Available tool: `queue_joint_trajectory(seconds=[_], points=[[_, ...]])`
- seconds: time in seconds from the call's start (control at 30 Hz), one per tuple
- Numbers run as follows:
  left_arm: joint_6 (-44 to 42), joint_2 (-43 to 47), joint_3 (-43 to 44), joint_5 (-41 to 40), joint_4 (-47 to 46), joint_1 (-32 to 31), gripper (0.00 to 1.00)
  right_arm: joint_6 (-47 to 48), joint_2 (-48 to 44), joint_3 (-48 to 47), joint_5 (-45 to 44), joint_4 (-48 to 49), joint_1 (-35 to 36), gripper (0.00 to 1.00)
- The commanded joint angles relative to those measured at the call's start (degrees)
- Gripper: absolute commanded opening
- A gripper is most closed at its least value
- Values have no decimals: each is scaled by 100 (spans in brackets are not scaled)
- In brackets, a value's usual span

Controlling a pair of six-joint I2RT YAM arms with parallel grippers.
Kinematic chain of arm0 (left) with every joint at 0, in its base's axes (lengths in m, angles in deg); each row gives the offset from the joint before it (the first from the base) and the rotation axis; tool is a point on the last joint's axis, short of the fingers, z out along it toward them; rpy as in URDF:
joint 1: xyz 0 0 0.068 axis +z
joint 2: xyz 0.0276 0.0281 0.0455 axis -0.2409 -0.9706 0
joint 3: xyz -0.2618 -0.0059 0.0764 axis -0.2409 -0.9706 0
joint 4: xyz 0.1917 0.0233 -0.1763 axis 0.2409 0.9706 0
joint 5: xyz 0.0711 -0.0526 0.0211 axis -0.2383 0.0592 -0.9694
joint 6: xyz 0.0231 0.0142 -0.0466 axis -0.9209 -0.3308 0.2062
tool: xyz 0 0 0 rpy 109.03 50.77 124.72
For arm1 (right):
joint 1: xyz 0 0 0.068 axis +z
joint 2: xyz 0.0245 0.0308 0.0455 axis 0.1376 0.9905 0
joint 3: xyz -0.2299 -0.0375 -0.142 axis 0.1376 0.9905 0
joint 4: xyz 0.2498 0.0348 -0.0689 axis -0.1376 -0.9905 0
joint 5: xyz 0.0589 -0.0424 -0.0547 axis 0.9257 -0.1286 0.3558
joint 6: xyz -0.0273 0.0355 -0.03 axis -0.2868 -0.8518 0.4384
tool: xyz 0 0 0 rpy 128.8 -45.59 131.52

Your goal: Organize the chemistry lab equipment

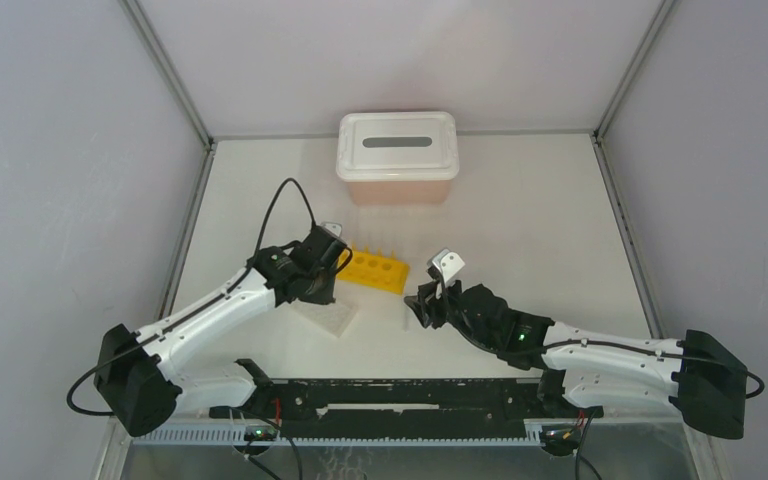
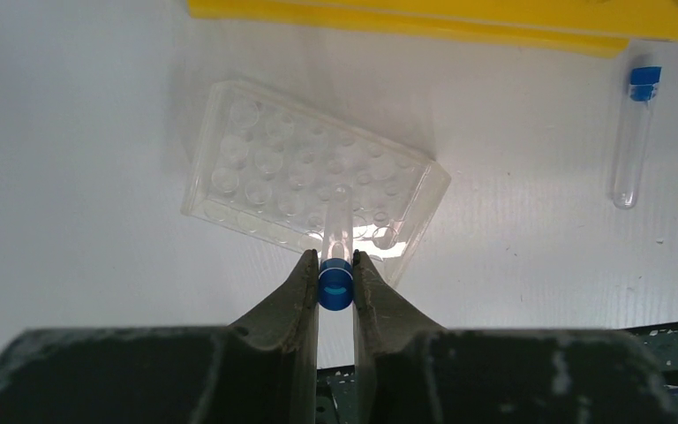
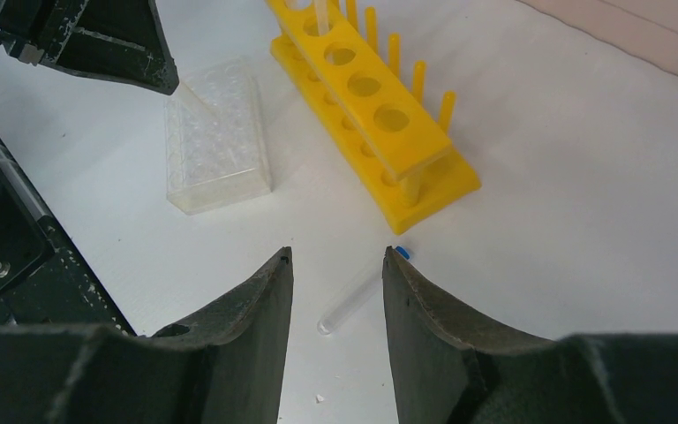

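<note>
1. My left gripper is clamped on the blue cap of the held vial, whose clear body points straight ahead of the fingers.
2. Just past those fingertips, under the vial's tip, lies the well plate. I cannot tell whether they touch.
3. Beyond the plate stands the yellow rack.
4. My right gripper stands open, holding nothing.
5. A loose vial lies on the table, seen in the gap between its fingers, blue cap at the far end.
6. Ahead of them is the rack, and ahead-left the plate.
</note>
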Motion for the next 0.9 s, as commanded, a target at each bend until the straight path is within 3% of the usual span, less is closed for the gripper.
queue_joint_trajectory(seconds=[0.0,0.57,0.87], points=[[-73,31,-189,-55,-254,52,7,-94,-61,8,56,261,-46,49],[34,83,-459,-9,-451,126,7,-93,-10,43,125,340,-59,49],[114,-15,-552,81,-574,125,13,-103,24,60,143,376,-67,49]])
